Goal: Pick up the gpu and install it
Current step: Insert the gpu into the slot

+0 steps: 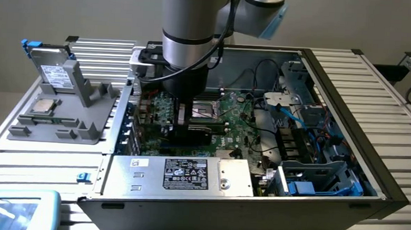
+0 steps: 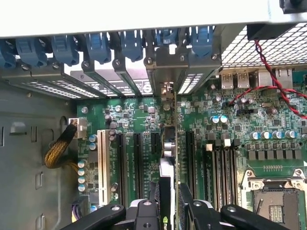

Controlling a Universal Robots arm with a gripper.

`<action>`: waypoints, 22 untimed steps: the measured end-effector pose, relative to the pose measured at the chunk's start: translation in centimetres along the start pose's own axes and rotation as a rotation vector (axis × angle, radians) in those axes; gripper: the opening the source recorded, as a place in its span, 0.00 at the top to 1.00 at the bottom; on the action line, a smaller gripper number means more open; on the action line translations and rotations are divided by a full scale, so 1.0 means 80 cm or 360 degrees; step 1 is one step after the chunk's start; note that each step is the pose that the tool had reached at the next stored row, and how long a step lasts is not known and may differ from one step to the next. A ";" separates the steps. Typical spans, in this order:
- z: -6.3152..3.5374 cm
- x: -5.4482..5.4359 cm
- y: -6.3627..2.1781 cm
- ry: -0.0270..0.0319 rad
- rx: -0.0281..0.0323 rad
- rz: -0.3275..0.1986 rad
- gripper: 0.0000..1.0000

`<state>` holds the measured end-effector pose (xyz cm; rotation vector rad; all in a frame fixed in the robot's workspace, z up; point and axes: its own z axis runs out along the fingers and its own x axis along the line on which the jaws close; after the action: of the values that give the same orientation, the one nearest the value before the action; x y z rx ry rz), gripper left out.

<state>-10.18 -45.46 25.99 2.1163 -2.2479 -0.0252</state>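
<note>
My gripper (image 2: 170, 201) hangs low inside the open computer case (image 1: 371, 171), over the green motherboard (image 2: 240, 124). Its two black fingers (image 2: 189, 203) are shut on the gpu (image 2: 168, 148), seen edge-on as a thin upright card with a black cooler face. The card stands among the long black expansion slots (image 2: 135, 158), and its silver end bracket (image 2: 166, 88) reaches the case's rear slot openings under the blue clips (image 2: 165, 36). Whether the card is fully seated I cannot tell. In the exterior view the arm comes straight down over the gpu (image 1: 190, 131) and covers most of my gripper (image 1: 190, 117).
A grey parts holder (image 1: 64, 123) on the exterior view's left carries a silver drive with blue clips (image 1: 53, 67), a processor chip (image 1: 43, 105) and a memory stick (image 1: 47, 120). The power supply (image 1: 181, 174) sits at the front, with a blue drive cage (image 1: 322, 179) and cables (image 1: 290, 114) towards the right.
</note>
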 end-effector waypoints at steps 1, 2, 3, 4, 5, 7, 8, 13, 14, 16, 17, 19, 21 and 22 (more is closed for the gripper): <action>0.000 0.000 0.000 -0.00066 0.00017 0.0000 0.73; 0.000 0.000 0.000 -0.00096 0.00022 -0.0001 0.73; 0.000 0.000 0.000 -0.00109 0.00022 -0.0001 0.73; 0.000 0.000 0.000 -0.00121 0.00021 -0.0001 0.73; 0.000 0.001 0.000 -0.00148 0.00021 -0.0001 0.73; 0.000 0.004 0.000 -0.00222 0.00018 -0.0001 0.73; 0.000 0.005 0.000 -0.00255 0.00016 -0.0001 0.73; 0.000 0.008 0.000 -0.00269 0.00012 -0.0001 0.73; 0.000 0.008 0.000 -0.00269 0.00009 -0.0001 0.73; 0.000 0.008 0.000 -0.00267 0.00004 -0.0001 0.73; 0.000 0.009 0.000 -0.00267 0.00003 -0.0001 0.73; 0.000 0.009 0.000 -0.00266 0.00002 -0.0001 0.73; 0.000 0.009 0.000 -0.00267 0.00003 -0.0001 0.73; 0.001 0.009 0.000 -0.00264 0.00002 -0.0001 0.73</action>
<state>-10.23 -46.18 25.97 2.1250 -2.2562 -0.0429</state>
